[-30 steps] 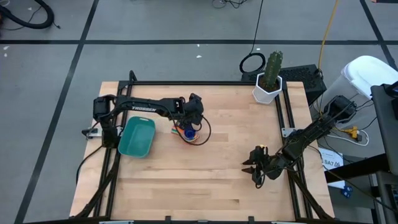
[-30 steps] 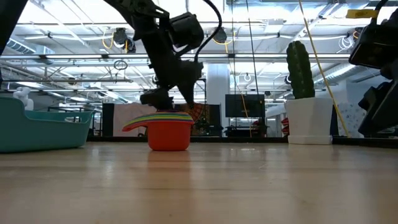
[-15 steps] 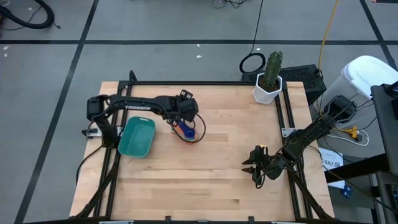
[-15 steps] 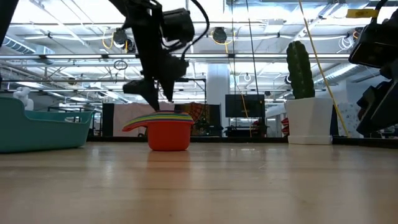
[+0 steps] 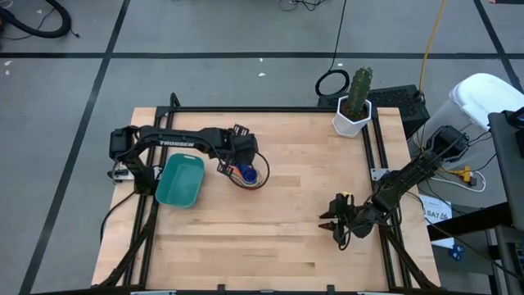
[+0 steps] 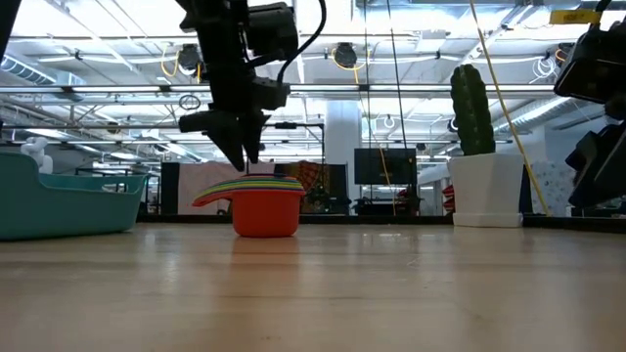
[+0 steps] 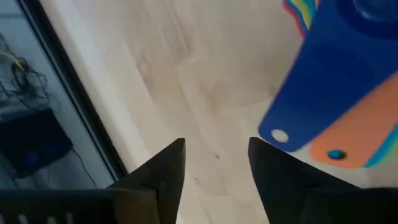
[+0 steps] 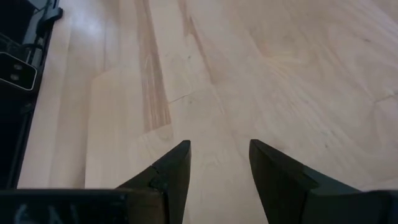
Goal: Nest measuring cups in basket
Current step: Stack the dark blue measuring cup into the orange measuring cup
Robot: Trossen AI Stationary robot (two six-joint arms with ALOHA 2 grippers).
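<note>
The measuring cups (image 5: 246, 174) stand nested in one stack on the wood table, a red cup (image 6: 264, 213) at the bottom. Their coloured handles (image 6: 220, 192) fan out toward the table's left. In the left wrist view the blue and orange handles (image 7: 329, 118) lie just beyond my fingers. My left gripper (image 6: 240, 154) hangs open and empty above the handle side of the stack, pointing steeply down. The teal basket (image 5: 190, 161) rests on the table left of the stack. My right gripper (image 5: 332, 220) waits open near the table's right side, nothing between its fingers (image 8: 168, 171).
A white pot with a cactus (image 5: 352, 115) stands at the table's far right corner. Black frame rails (image 5: 147, 238) run along the table's left and right edges. Bare wood (image 5: 270, 238) stretches between the stack and my right gripper.
My left gripper has risen off the cup stack and drawn toward the table's left, over the handles. It has rolled somewhat, and its fingers stand closer together than before. The stack has stayed where it was.
</note>
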